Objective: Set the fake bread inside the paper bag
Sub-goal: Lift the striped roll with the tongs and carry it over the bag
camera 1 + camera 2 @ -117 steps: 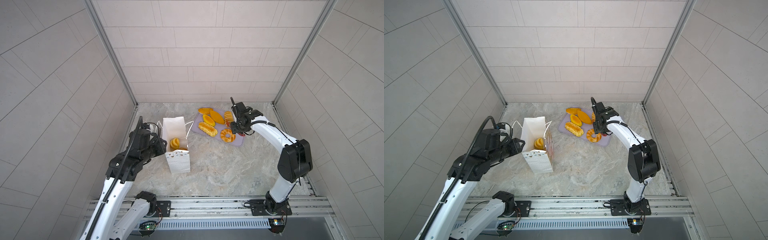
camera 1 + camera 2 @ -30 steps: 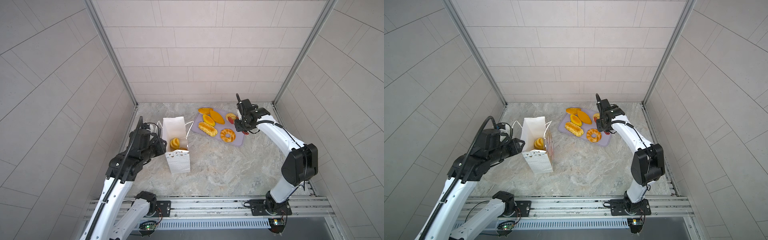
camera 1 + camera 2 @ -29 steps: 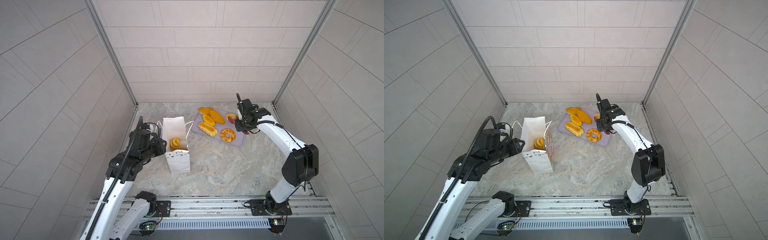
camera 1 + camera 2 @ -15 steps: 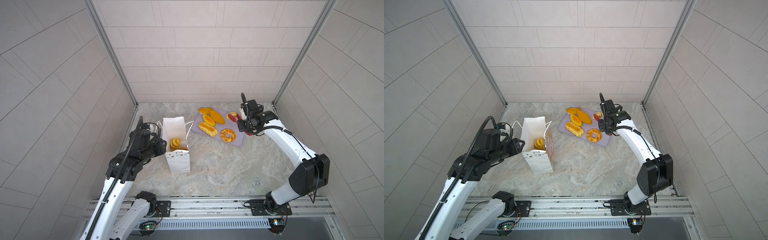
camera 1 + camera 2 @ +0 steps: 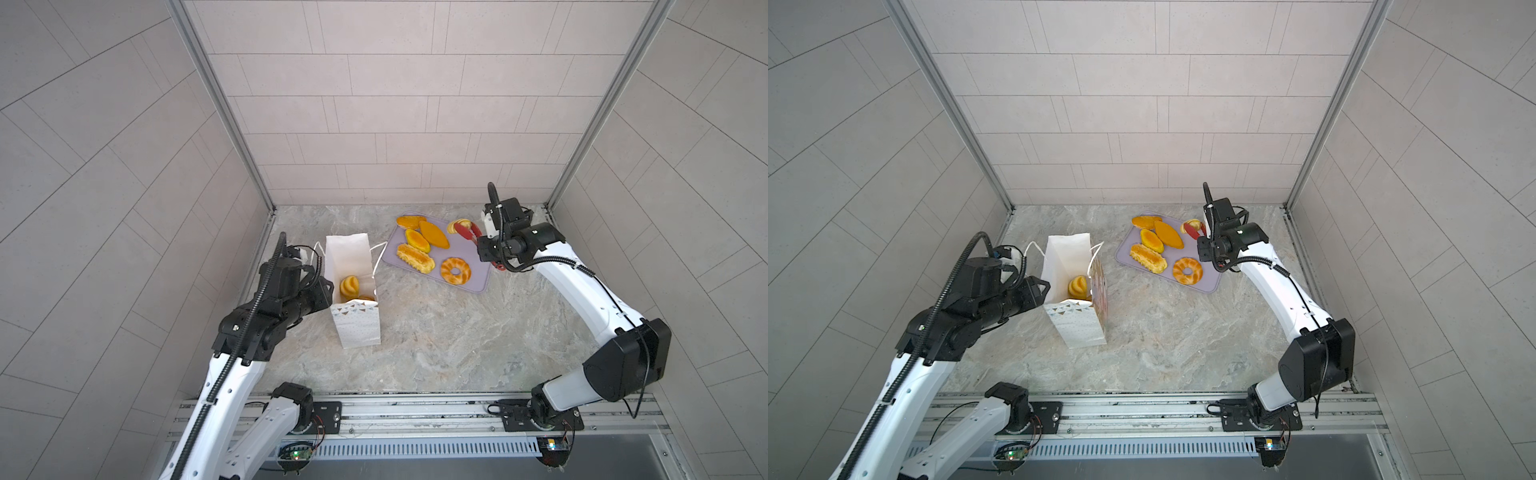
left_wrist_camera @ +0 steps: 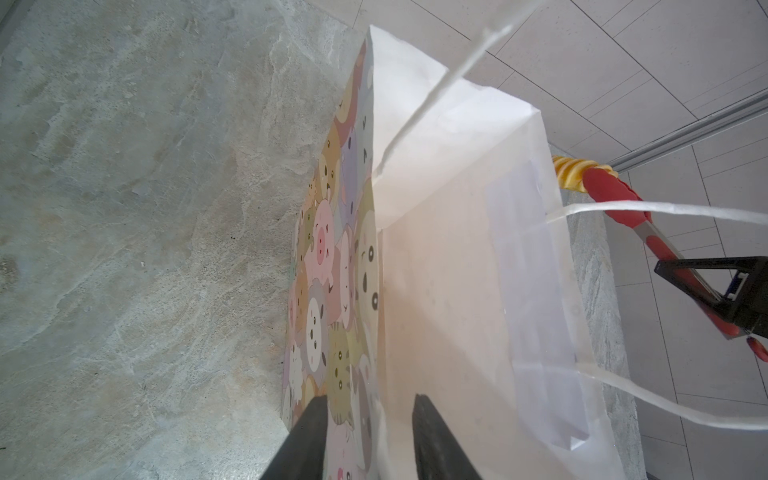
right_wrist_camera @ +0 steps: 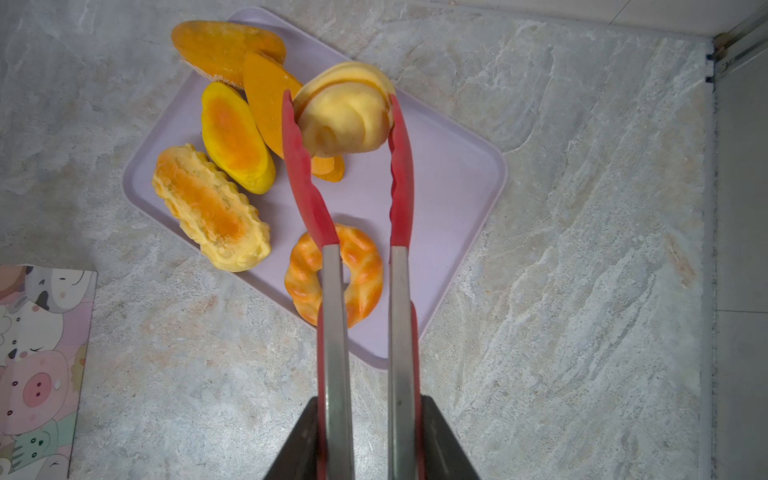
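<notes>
- The pale yellow roll (image 7: 345, 112) hangs above the far end of the tray (image 7: 457, 174), pinched between the red tips of the tongs (image 7: 401, 166).
- It looks light, ridged and probably a little springy. A rounded shape held along two narrow edges may twist or slip, so gripping across its widest part seems right.
- The right hand (image 7: 370, 436) is clenched on the tongs' metal handles, and the roll depends on that squeeze.
- Five more pieces lie on the tray, the ring (image 7: 361, 274) nearest the handles.
- The bag (image 5: 353, 257) stands upright on the tabletop (image 7: 582, 208) beside the tray, its mouth open and bread (image 5: 349, 286) already inside.
- The left hand (image 6: 370, 432) straddles the bag's printed wall with its jaws apart, not visibly pinching it. The thin paper will likely buckle if knocked.
</notes>
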Robot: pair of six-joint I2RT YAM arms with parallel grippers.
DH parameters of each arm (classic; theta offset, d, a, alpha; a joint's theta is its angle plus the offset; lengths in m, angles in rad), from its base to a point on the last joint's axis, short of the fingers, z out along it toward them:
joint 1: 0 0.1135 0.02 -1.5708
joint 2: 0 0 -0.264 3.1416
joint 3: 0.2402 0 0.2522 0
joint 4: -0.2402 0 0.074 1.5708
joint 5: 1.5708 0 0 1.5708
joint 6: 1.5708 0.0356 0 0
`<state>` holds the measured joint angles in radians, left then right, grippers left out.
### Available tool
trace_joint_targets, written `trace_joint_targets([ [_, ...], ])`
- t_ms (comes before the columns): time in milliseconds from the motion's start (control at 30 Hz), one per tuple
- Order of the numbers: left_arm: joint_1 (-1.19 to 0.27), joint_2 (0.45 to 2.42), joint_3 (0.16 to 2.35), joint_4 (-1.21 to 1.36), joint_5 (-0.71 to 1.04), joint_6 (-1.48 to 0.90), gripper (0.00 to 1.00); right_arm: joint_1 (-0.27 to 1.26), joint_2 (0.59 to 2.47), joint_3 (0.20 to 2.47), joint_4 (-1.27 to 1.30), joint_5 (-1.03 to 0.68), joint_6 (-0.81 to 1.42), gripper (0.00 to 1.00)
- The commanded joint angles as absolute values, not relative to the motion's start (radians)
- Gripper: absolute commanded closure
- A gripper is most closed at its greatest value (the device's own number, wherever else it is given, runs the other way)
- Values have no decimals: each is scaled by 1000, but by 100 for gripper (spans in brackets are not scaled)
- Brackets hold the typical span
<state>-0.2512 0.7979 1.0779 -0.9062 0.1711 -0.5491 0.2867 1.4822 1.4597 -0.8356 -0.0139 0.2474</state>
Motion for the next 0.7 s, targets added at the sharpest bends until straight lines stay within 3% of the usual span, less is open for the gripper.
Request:
trace_joint_targets([
  [0,-253,798,1095,-903,160,-546,60,284,1428,1476,-827,-25,258,66],
  [667,-254,807,1097,-894,162,-552,61,342,1310,1587,-884,-98,287,67],
])
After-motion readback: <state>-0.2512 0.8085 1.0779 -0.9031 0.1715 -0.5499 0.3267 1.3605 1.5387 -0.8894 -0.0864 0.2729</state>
